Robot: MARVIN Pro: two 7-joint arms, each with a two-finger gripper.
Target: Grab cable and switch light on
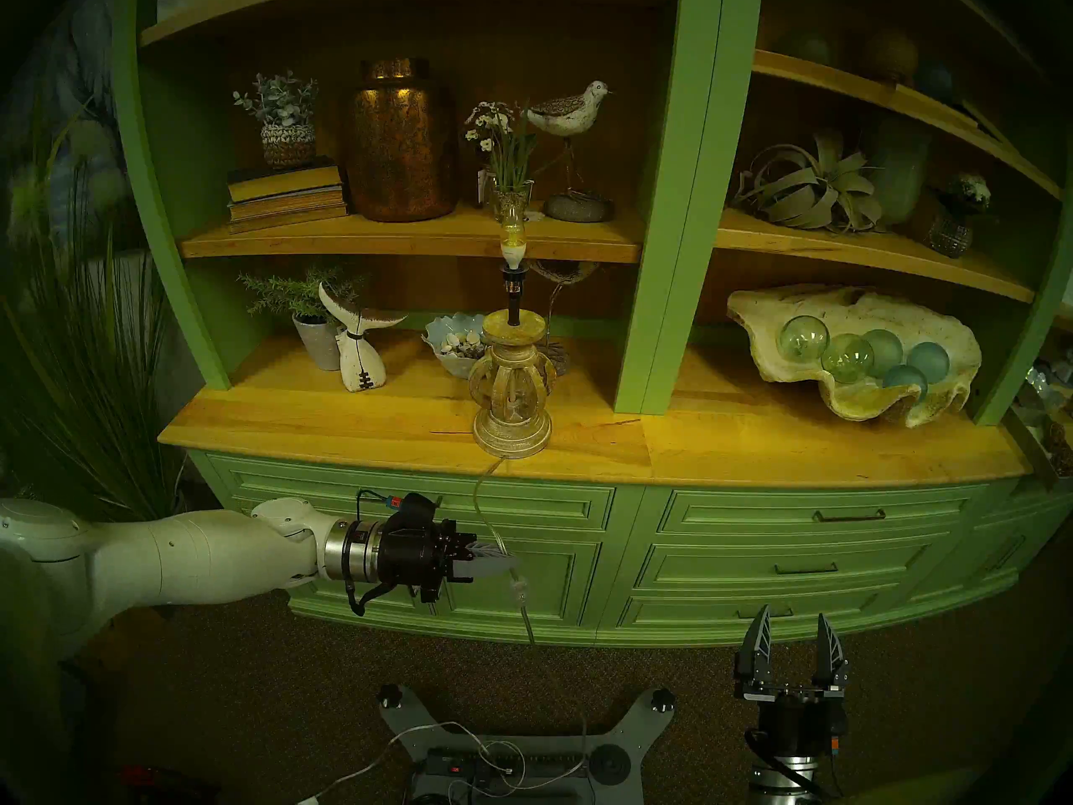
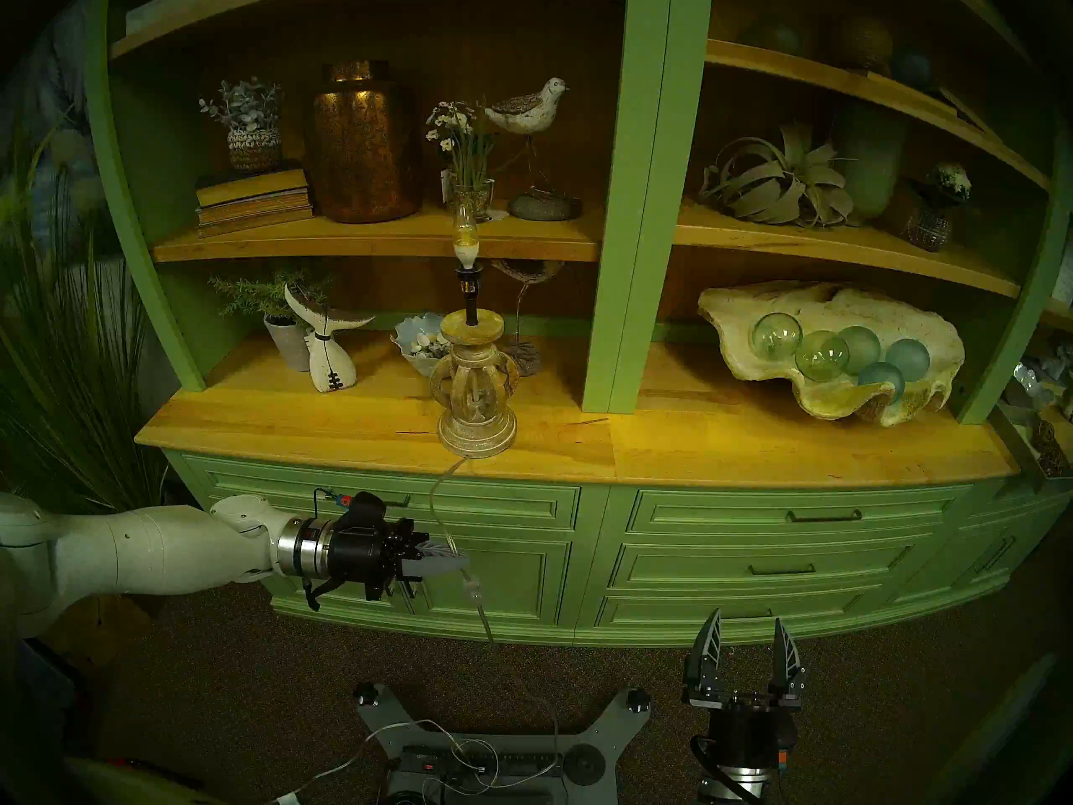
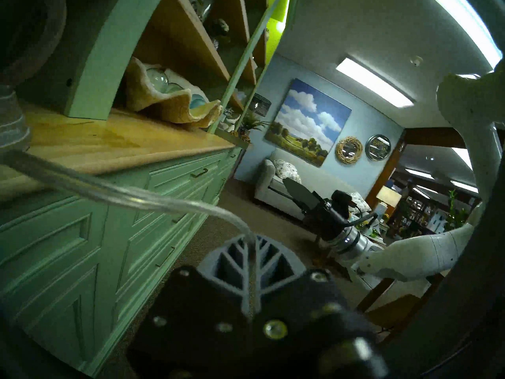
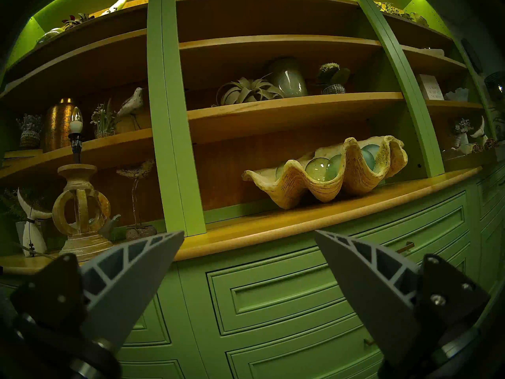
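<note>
The light is a clear candle-shaped bulb on a black stem atop a whitewashed wooden lamp base at the counter's front edge; it gives no bright glow. It also shows in the right wrist view. The clear cable hangs from the base down the drawer fronts. My left gripper is shut on the cable just above the small clear inline switch. My right gripper is open and empty, low at the right, pointing up at the cabinet.
A copper-brown jar stands on the shelf above the lamp. A large shell with glass balls lies on the counter at the right. The green drawer fronts are close behind my left gripper. A power strip and loose cords lie on my base.
</note>
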